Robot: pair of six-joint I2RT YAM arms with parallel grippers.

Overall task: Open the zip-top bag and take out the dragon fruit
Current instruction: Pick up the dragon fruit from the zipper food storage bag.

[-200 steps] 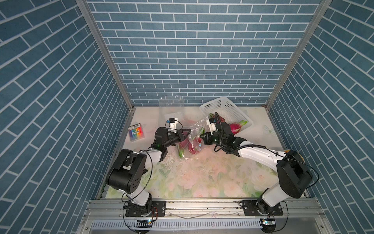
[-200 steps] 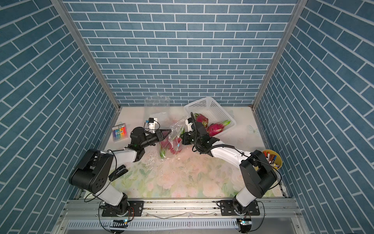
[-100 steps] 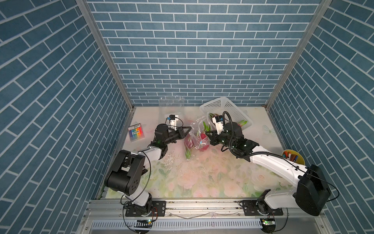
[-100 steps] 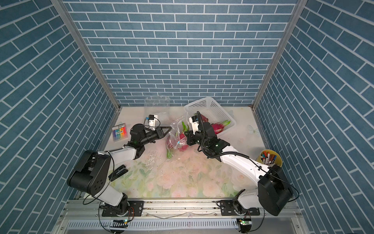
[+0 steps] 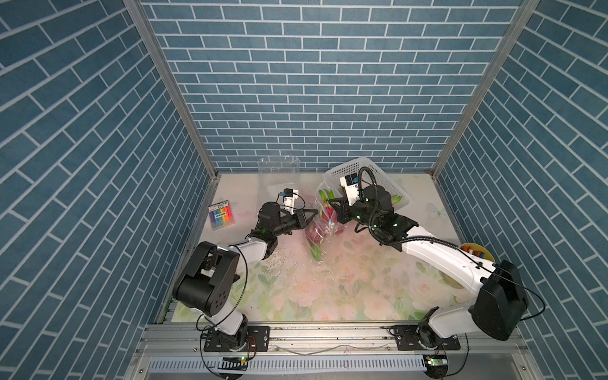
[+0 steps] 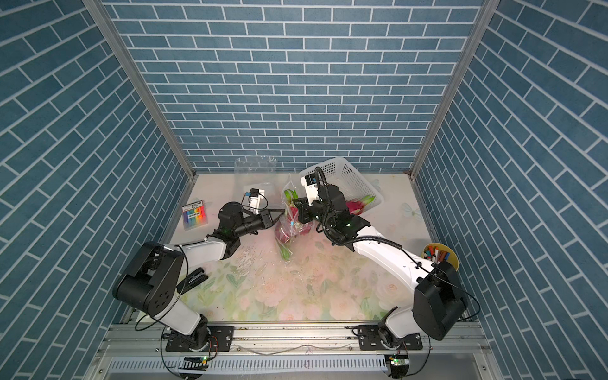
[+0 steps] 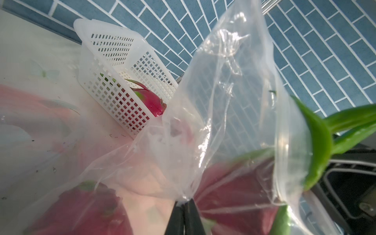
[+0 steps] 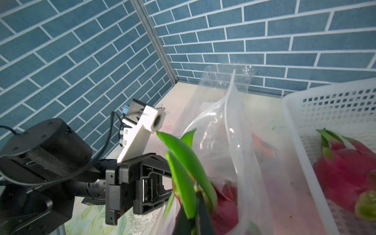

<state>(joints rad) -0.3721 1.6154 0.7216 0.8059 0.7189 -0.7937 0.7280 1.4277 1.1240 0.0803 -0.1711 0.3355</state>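
Observation:
The clear zip-top bag (image 5: 335,227) (image 7: 234,81) (image 8: 230,114) hangs between my two grippers above the floral mat. My left gripper (image 5: 315,211) (image 7: 184,202) is shut on a pinch of the bag's plastic. My right gripper (image 5: 331,210) (image 8: 196,203) is shut on a green scale of a pink dragon fruit (image 5: 329,217) (image 8: 225,203) whose green tips stick out of the bag's mouth. A second dragon fruit (image 5: 312,234) (image 7: 81,211) lies lower in the bag.
A white mesh basket (image 5: 388,184) (image 8: 325,105) stands behind my right wrist with two dragon fruits (image 6: 357,204) (image 8: 341,168) in it. An empty clear bag (image 5: 279,167) leans on the back wall. A colour card (image 5: 221,215) lies at the left, a yellow cup of markers (image 5: 475,251) at the right.
My right arm has stretched out, its elbow swinging right and lower. The bag with the fruit has shifted slightly right and the green tips stand higher. Both grippers stayed shut.

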